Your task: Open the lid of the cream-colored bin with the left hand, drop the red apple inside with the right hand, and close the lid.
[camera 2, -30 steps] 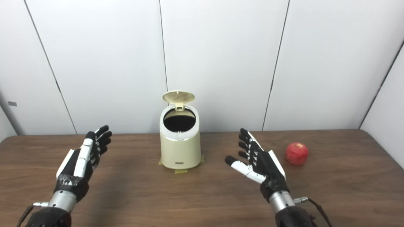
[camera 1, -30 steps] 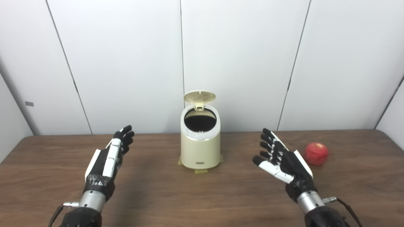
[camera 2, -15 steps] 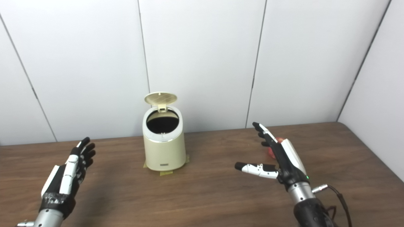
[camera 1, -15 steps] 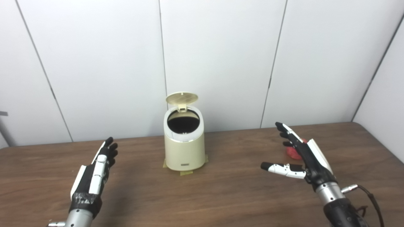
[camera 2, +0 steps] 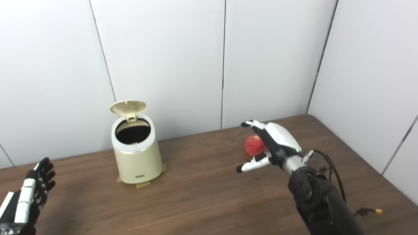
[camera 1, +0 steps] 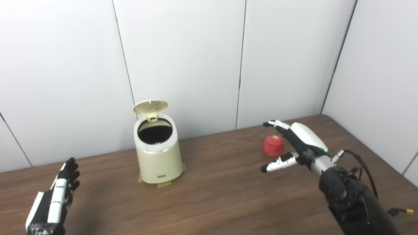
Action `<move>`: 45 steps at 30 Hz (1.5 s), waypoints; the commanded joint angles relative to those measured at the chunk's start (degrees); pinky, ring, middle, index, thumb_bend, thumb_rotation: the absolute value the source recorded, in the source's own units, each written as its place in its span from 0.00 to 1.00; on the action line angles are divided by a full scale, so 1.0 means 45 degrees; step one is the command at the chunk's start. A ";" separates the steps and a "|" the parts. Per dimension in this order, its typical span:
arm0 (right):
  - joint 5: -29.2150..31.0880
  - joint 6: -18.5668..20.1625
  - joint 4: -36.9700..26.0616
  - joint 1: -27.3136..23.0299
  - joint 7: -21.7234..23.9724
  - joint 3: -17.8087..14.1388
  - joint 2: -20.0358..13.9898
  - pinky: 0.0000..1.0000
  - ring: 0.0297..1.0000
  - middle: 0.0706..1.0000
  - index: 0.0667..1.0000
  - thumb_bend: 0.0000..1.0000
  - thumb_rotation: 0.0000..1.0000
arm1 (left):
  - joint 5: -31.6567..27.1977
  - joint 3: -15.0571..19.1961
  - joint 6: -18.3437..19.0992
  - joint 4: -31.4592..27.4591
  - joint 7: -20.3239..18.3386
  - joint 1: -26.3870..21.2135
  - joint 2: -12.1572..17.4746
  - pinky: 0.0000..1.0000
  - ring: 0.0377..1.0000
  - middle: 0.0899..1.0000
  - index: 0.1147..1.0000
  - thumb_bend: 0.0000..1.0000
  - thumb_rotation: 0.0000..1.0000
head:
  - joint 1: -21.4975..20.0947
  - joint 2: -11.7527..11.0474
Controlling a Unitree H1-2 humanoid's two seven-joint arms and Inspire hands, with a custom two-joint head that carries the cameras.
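The right hand (camera 1: 295, 143) is now reaching over the red apple (camera 1: 273, 145), where a second ago it was held in the air, palm facing inward, nearer the cream-colored bin (camera 1: 158, 153); the camera has also been swinging rightward, so the bin's slide toward the left of the picture is no move of the bin itself.

In the left eye view, the right hand is hovering right of centre, spread and holding nothing, its fingers (camera 1: 272, 123) arching above the apple and the thumb (camera 1: 277, 162) pointing left below it. The apple is sitting on the wooden table (camera 1: 228, 195), well apart from the bin at centre left. The bin's lid (camera 1: 150, 107) is standing up at the back, leaving the dark mouth clear. The left hand (camera 1: 54, 202) is waiting in the lower left corner, spread and empty.

In the right eye view, the apple (camera 2: 254, 145) is showing partly behind the right hand (camera 2: 272, 143), so whether any finger is touching it I cannot tell. The left hand (camera 2: 26, 199) is partly cut off by the lower left edge.

Judging from this, the step in hand is grasping the apple. To do it well, the hand should be settling lower until the fruit sits deep between fingers and thumb, then closing evenly from both sides; a round fruit is likely to roll away from a one-sided nudge
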 commanded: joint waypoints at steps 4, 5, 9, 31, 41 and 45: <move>-0.1198 0.0028 0.1399 -0.1564 0.0257 0.0170 -0.0220 0.85 0.97 0.94 0.87 0.88 0.18 | -0.0243 0.0004 0.0374 -0.0612 -0.0114 -0.0435 0.0477 1.00 1.00 1.00 1.00 0.51 1.00 | -0.0335 -0.0070; -0.1337 0.0028 0.1680 -0.1726 0.0277 0.0216 -0.0207 0.83 0.96 0.94 0.87 0.88 0.18 | -0.0260 -0.0013 0.0460 -0.0646 -0.0147 -0.0430 0.0528 1.00 1.00 0.99 1.00 0.51 1.00 | -0.0345 -0.0076; -0.1464 -0.0021 0.3285 -0.2443 -0.0152 0.0414 -0.0188 0.79 0.94 0.93 0.87 0.87 0.16 | -0.0224 -0.0100 0.0706 -0.0819 -0.0206 -0.0420 0.0681 1.00 1.00 0.98 1.00 0.50 1.00 | -0.0445 -0.0123; -0.0089 -0.1161 0.9426 -0.4992 -0.2551 0.1614 -0.0526 0.74 0.89 0.89 0.84 0.90 0.07 | 0.0535 -0.0406 0.2279 -0.2200 0.0195 -0.0486 0.0803 0.99 0.98 0.97 1.00 0.33 1.00 | -0.0775 -0.0027; 0.0289 -0.1021 1.0015 -0.4690 -0.2596 0.2109 -0.0370 0.70 0.86 0.88 0.84 0.87 0.06 | 0.0581 -0.0364 0.2631 -0.2625 0.0344 -0.0660 0.0782 1.00 0.99 0.96 1.00 0.34 1.00 | -0.0665 0.0124; 0.0285 -0.1037 1.0155 -0.4711 -0.2620 0.2298 -0.0454 0.70 0.83 0.85 0.81 0.86 0.05 | 0.0607 -0.0309 0.2683 -0.2731 0.0414 -0.0677 0.0771 1.00 0.98 0.95 1.00 0.35 1.00 | -0.0703 0.0150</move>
